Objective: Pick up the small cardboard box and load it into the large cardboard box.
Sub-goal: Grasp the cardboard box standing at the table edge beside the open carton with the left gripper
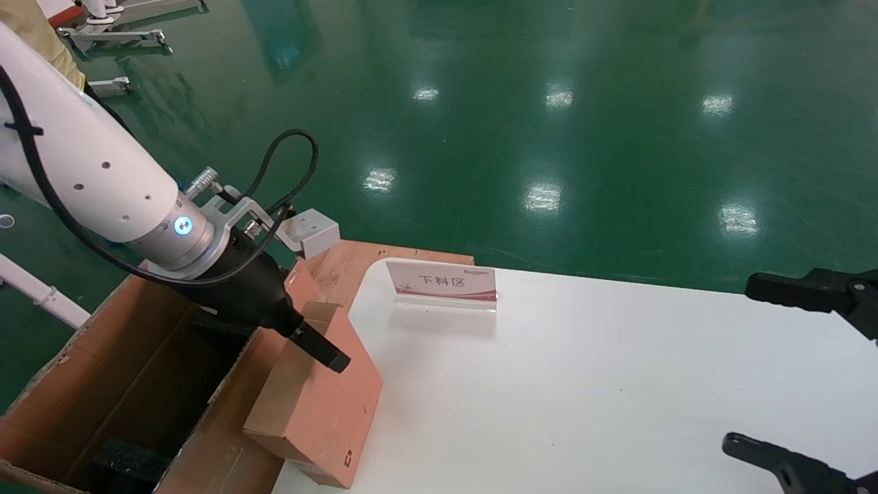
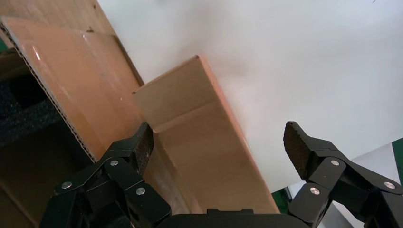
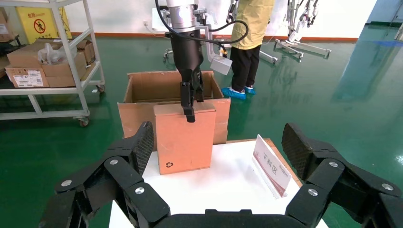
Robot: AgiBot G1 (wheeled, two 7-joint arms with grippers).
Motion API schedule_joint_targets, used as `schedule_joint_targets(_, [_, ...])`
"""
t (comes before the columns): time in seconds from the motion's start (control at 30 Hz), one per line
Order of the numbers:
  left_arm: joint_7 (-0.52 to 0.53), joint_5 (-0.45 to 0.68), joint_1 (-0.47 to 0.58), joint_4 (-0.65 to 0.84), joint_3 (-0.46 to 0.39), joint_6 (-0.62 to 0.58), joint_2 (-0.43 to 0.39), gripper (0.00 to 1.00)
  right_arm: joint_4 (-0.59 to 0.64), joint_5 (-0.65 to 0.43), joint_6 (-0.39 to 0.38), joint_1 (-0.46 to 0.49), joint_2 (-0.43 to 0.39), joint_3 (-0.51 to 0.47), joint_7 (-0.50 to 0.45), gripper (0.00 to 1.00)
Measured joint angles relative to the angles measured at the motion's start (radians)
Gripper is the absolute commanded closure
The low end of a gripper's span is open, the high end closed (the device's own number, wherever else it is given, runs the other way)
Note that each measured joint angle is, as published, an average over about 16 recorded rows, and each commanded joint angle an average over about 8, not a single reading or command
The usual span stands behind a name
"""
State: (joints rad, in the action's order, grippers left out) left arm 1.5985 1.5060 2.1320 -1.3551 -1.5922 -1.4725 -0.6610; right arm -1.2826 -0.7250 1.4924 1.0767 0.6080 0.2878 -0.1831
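The small cardboard box [image 1: 315, 405] stands upright at the white table's left edge, leaning against the large cardboard box [image 1: 82, 370]; a recycling mark sits near its bottom corner. My left gripper [image 1: 295, 336] is open and straddles the small box's top; one finger [image 1: 322, 351] lies over its table-side face. In the left wrist view the box [image 2: 190, 104] sits between the pads, near one finger [image 2: 142, 142] and apart from the other. My right gripper [image 1: 765, 367] is open and empty at the table's right edge. The right wrist view shows the small box [image 3: 183, 137] before the carton [image 3: 135, 116].
A standing sign [image 1: 442, 283] with red print is at the table's far side. A brown wooden board [image 1: 363, 257] lies behind the carton. Black foam [image 1: 130, 460] lies inside the carton. A shelf cart [image 3: 47, 57] and a person in yellow [image 3: 252, 28] stand beyond.
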Motion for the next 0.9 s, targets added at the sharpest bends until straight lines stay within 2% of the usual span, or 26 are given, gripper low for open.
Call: schedule_joint_targets(0.9, [0.036,-0.022,-0.002,0.005,-0.026,-0.026,-0.021,0.00,0.000,0.001,-0.001,0.000,-0.001,0.001,0.001,0.00])
